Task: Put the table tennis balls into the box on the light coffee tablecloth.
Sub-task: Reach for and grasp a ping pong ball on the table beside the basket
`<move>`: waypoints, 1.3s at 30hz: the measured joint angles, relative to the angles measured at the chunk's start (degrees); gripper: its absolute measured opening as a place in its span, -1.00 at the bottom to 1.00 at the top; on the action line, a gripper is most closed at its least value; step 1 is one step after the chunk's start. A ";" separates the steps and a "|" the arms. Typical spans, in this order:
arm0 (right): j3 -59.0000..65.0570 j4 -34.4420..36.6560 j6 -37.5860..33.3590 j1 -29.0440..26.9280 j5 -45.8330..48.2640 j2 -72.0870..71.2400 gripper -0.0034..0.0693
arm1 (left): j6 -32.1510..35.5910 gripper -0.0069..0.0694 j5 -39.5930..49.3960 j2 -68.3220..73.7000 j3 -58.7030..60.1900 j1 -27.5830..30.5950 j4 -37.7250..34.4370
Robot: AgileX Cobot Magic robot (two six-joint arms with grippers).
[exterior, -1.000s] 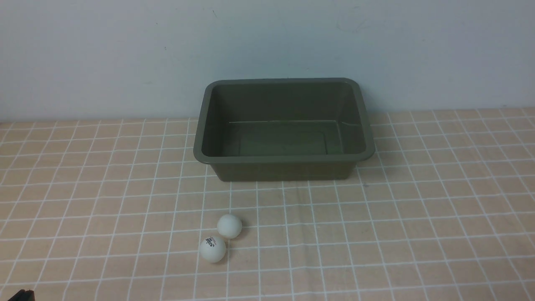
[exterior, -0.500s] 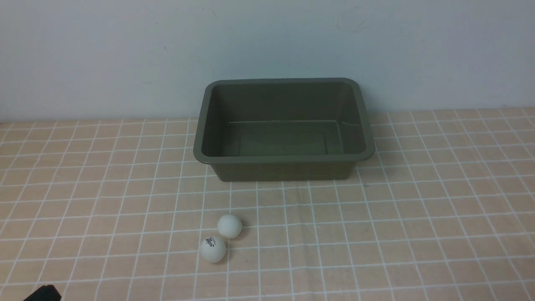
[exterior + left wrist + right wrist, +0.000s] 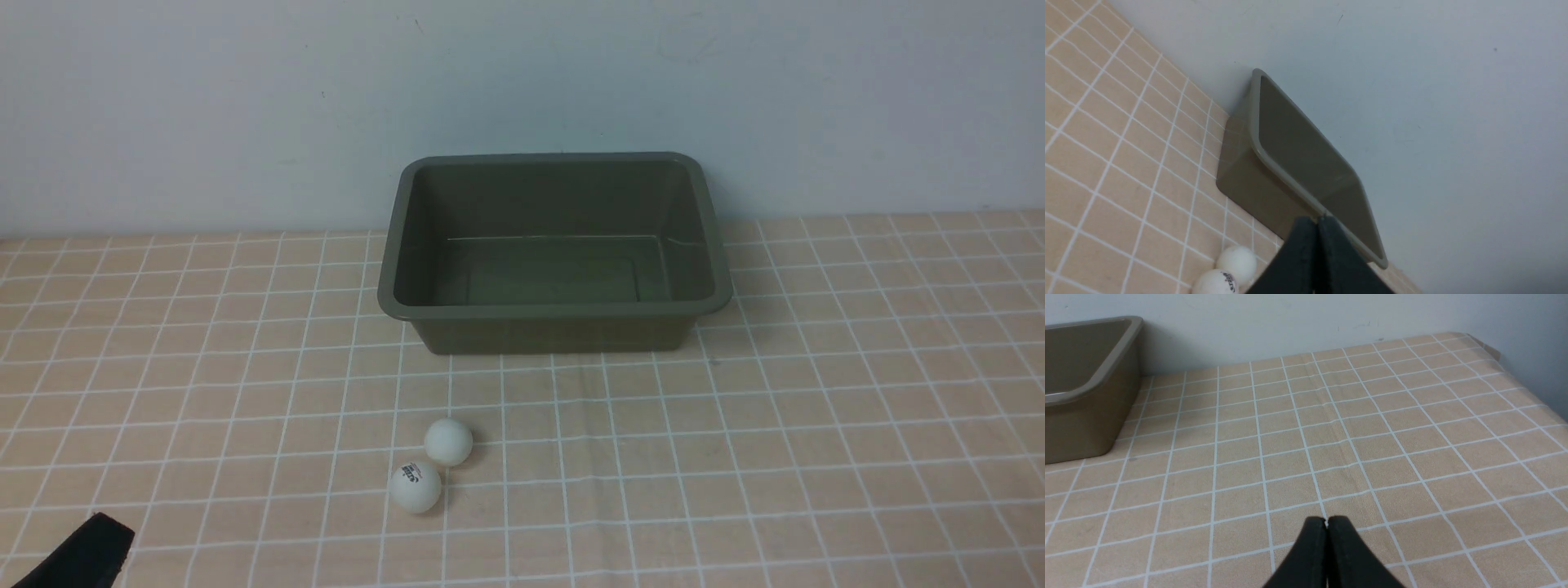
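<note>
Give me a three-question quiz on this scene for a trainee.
1. True or false: one ball already lies in the box.
2. Which is nearer the box? A: plain ball. B: logo ball.
3. Fill in: the left fingers and right fingers are both ____ (open or shut).
Key: 1 false, both balls lie on the cloth. 2 A. 3 shut.

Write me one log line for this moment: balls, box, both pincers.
plain ball, logo ball: on cloth, plain one farther back, outside box | box: empty | left pincer: shut, empty | right pincer: shut, empty
</note>
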 joint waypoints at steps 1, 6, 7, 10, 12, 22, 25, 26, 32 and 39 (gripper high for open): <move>0.00 0.00 0.00 0.00 0.00 0.00 -0.95 | 0.00 -1.00 0.00 0.00 0.00 0.00 -0.38; 0.00 0.00 0.00 0.00 0.00 0.00 -0.95 | 0.00 -1.00 -2.48 0.00 0.00 0.00 -2.12; 0.00 0.00 0.00 0.00 0.00 0.00 -0.95 | 0.00 -1.00 -3.37 0.00 0.00 0.00 -2.65; 0.00 0.00 0.00 0.00 0.00 0.00 -0.95 | 0.00 -1.00 -6.24 0.00 0.00 0.00 -5.84; 0.00 0.00 0.00 0.00 0.00 0.00 -0.95 | 0.38 -1.00 -8.78 0.00 0.00 0.00 -10.99; 0.00 0.00 0.00 0.00 0.00 0.00 -0.95 | 29.94 -1.00 -3.71 0.00 -8.75 0.00 -17.33; 0.00 0.00 0.00 0.00 0.00 0.00 -0.95 | 46.86 -1.00 3.28 -0.05 -13.38 0.00 -17.09; 0.00 0.00 0.00 0.00 0.00 0.00 -0.95 | 52.09 -1.00 5.77 -0.05 -14.72 0.00 -16.98; 0.00 0.00 0.00 0.00 0.00 0.00 -0.95 | 62.10 -1.00 16.73 5.79 -17.81 0.00 -15.74; 0.00 0.00 0.00 0.00 0.00 0.00 -0.95 | 56.76 -1.00 27.25 18.90 -18.01 0.00 -4.90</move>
